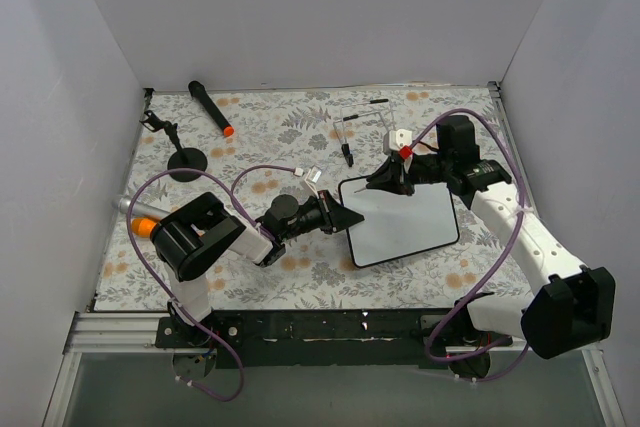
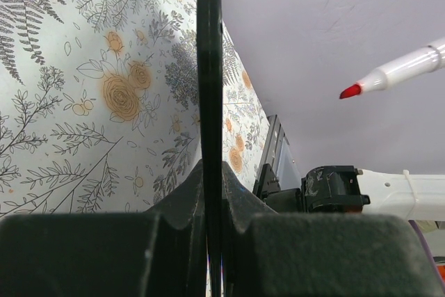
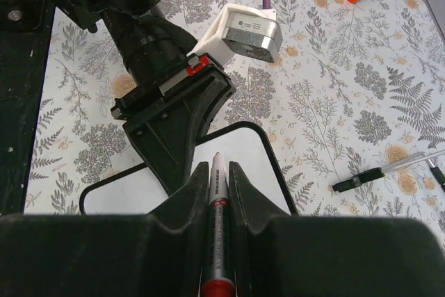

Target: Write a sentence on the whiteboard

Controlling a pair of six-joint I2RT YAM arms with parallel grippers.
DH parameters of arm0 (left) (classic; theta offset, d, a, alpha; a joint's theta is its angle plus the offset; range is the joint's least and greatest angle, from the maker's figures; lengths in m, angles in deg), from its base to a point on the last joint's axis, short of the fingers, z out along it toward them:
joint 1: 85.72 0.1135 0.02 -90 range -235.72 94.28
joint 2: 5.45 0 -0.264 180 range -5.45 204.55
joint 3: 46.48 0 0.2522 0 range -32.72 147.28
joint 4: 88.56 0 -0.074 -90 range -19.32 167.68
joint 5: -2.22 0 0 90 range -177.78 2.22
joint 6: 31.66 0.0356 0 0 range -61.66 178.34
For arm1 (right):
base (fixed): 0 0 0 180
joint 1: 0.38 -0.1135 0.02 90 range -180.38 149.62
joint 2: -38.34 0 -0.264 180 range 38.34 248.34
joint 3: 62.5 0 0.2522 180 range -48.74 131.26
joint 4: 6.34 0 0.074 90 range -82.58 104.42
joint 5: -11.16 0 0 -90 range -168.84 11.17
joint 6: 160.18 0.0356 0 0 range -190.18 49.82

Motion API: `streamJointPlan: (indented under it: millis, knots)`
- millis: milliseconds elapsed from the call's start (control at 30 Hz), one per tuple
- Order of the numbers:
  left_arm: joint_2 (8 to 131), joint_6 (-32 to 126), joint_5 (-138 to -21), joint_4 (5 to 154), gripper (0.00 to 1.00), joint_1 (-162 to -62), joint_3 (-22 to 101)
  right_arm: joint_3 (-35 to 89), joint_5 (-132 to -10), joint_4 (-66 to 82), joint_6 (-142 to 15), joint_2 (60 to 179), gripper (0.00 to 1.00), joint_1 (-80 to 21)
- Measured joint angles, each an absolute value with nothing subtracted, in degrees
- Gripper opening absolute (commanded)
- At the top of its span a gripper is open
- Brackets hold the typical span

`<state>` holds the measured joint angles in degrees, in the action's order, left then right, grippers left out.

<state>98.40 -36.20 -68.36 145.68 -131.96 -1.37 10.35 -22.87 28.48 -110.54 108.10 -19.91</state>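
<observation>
Right gripper, closed firmly on the marker, holds its tip above the whiteboard's far-left corner, so I should write rightward along the long side.

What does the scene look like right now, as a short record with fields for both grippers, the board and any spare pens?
left gripper: shut on the left edge of the whiteboard
right gripper: shut on a red-tipped marker, tip near the board's far left corner
writing: none visible on the board
spare pens: none in view
</observation>
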Motion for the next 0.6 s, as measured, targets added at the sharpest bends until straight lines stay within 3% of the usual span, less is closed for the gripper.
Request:
streamJointPlan:
  millis: [600]
  knots:
    - [98.4,-36.4,-67.7,145.6,0.0,-132.0,-1.4,4.9,-20.8,21.7,-102.0,109.1,0.01,-13.9]
